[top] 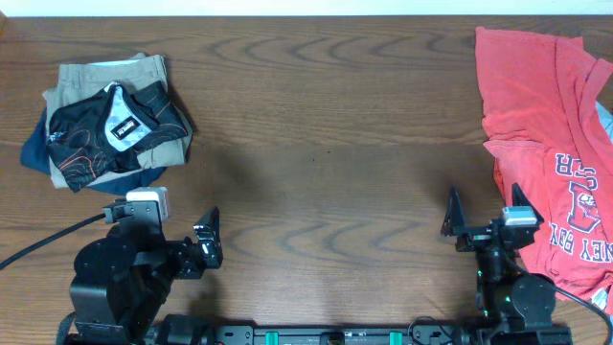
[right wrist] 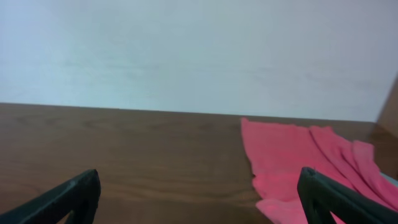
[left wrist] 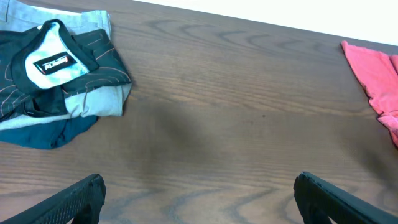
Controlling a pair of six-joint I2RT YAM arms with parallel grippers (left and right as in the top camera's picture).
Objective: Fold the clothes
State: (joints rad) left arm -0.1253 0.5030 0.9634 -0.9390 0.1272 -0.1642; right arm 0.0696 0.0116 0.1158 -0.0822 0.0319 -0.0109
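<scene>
The black jersey lies bunched and folded small at the far left, its white label patch facing up and thin red-orange lines on it. It also shows in the left wrist view at the upper left. My left gripper is open and empty near the front edge, well short of the jersey; its fingers frame bare wood in the left wrist view. My right gripper is open and empty at the front right, far from the jersey; the right wrist view shows wood between its fingers.
The jersey rests on folded khaki shorts and a navy garment. Red T-shirts with navy print are spread along the right edge, close beside my right arm, and show in the right wrist view.
</scene>
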